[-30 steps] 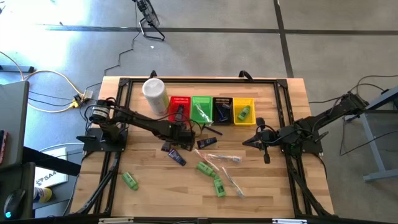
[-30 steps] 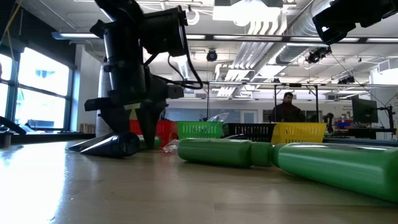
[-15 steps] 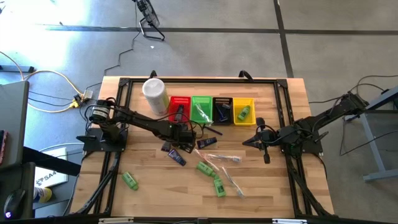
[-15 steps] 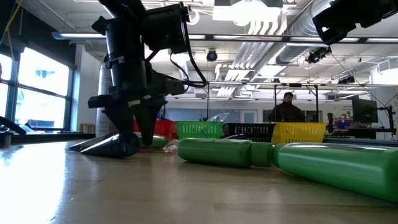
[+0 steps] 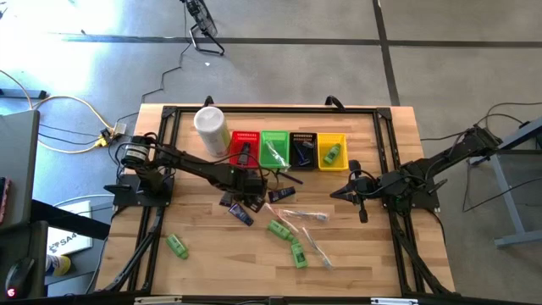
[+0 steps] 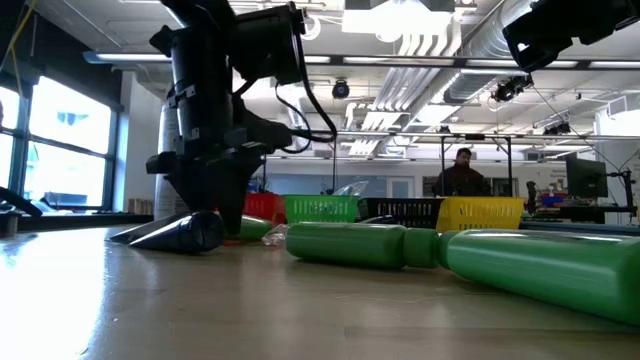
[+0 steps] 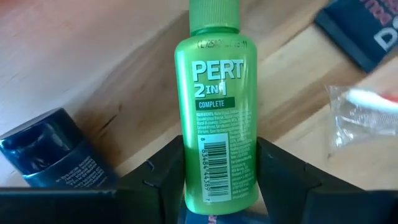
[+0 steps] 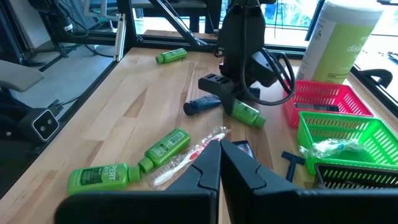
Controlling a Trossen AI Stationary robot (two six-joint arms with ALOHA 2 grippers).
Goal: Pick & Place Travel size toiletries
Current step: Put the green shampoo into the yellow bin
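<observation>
A bright green mini bottle (image 7: 216, 106) lies on its side on the wooden table, near the middle, with my left gripper (image 7: 219, 180) standing over it and shut on it. The right wrist view shows the same bottle (image 8: 246, 114) under that gripper (image 8: 227, 99). Around it lie dark tubes (image 5: 244, 216), more green bottles (image 5: 279, 229) and clear-wrapped sticks (image 5: 305, 214). My right gripper (image 5: 349, 193) hangs shut and empty above the table's right part. My left gripper pinches the green bottle between its two fingers, one on each long side of the body near the base end (image 7: 219, 186). The fingers come steeply from above and lie across the bottle. The bottle lies flat on the table, cap end pointing away from the fingers.
Red (image 5: 246, 148), green (image 5: 274, 148), black (image 5: 302, 148) and yellow (image 5: 331, 151) baskets stand in a row at the far edge, beside a tall white canister (image 5: 210, 127). A dark tube (image 7: 50, 146) lies close beside the held bottle. A person shows in the room behind.
My left gripper has stayed over the green bottle, rolled a little about its own axis, and its fingers have drawn together onto the bottle's sides. The bottle has kept its place on the table.
</observation>
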